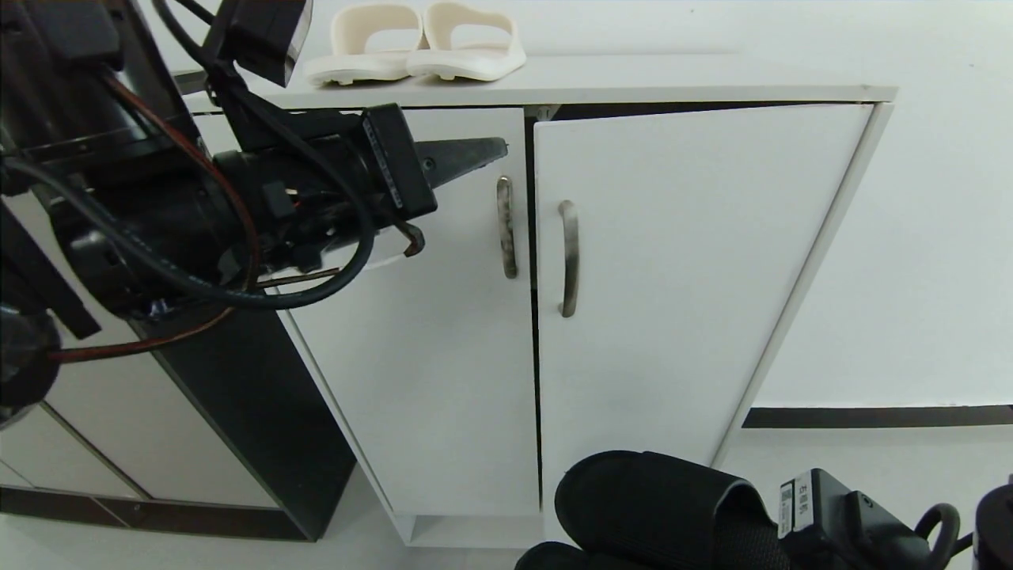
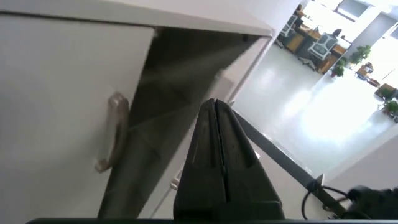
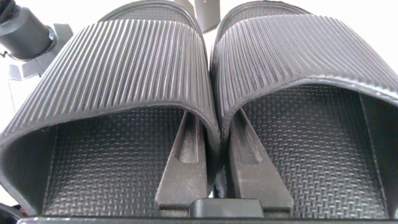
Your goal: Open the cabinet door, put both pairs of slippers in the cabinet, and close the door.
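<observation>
White wall (image 1: pixel 934 237) backs the cabinet (image 1: pixel 443 380), its right door (image 1: pixel 673 277) barely ajar at centre. Our left gripper (image 1: pixel 497 147), jaws together and empty, hovers near the left handle (image 1: pixel 506 226). Our right gripper (image 3: pixel 216 121) clamps the black slippers (image 1: pixel 657 507) at bottom centre, and the white slippers (image 1: pixel 415 43) sit on top at upper left, so we judge neither pair is stowed.

Bright and even in the head view, with thin shadow under the top of the white two-door cabinet (image 1: pixel 696 237) and wide-angle slant at the edges; hazy with glare off the glossy pale floor (image 2: pixel 311 106) behind the blurred black left tool (image 2: pixel 215 109); crisp on the black ribbed rubber slippers (image 3: pixel 143 81).
</observation>
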